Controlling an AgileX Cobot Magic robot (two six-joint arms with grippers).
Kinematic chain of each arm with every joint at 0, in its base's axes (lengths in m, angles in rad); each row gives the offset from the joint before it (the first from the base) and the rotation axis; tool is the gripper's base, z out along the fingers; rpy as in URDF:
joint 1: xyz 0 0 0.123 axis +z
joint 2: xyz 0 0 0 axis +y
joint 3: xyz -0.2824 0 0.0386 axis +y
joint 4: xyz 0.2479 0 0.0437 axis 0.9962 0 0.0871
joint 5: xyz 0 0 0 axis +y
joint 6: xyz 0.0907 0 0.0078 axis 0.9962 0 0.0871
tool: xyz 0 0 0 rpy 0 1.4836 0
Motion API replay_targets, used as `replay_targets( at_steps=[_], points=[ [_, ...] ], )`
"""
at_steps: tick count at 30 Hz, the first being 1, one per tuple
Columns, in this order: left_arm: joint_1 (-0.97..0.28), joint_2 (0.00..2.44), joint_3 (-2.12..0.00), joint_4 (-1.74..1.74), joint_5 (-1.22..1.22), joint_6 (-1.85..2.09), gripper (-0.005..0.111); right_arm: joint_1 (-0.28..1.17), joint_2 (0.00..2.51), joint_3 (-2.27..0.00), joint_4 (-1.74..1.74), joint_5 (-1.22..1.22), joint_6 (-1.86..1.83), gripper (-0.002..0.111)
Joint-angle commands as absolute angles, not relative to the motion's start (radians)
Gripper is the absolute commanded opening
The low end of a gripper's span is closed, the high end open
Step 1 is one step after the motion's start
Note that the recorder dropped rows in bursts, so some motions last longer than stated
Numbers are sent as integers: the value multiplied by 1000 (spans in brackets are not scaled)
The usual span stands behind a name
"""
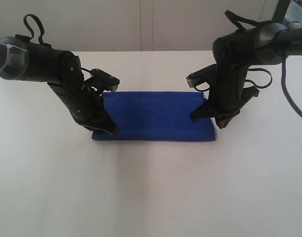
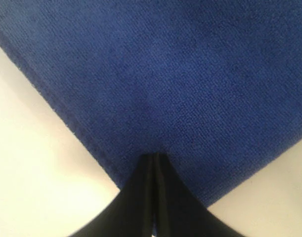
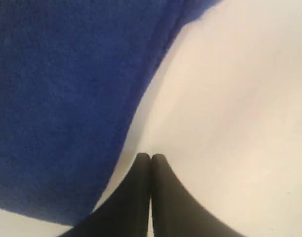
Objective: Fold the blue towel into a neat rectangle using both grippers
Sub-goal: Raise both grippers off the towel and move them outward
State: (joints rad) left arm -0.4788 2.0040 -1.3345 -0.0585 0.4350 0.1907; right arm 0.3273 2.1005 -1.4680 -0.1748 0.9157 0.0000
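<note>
Royal-blue soft cloth, the blue towel (image 1: 155, 116), is being carried by the plain white desk (image 1: 151, 197) at the centre of the exterior frame. It is lying flat as a wide folded rectangle, with its long sides running left to right. The black, narrow-fingered left claw (image 1: 111, 129) is being held down at the towel's lower left corner, and the black right claw (image 1: 216, 122) at its right end, the two well apart. In the left wrist view the left claw's fingers (image 2: 141, 192) are being pressed tight together, their tips resting on the blue towel just inside a hemmed corner. Whether any cloth is being pinched between them cannot be told. In the right wrist view the right claw's fingers (image 3: 136, 197) are also being pressed fully closed, with nothing between them. Their tips are over bare desk just beside the towel's folded edge.
</note>
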Motion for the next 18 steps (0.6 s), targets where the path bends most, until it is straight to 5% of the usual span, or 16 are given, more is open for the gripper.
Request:
replay_targets(
  at_steps=[1,18],
  points=[
    [-481,2019,-1326,-44,466,183,0,319,2030,-1466,-189,865,58,0],
    [-481,1936,-1328,-46,472,151,0,319,1962,-1466,-143,793,114,0]
  ],
)
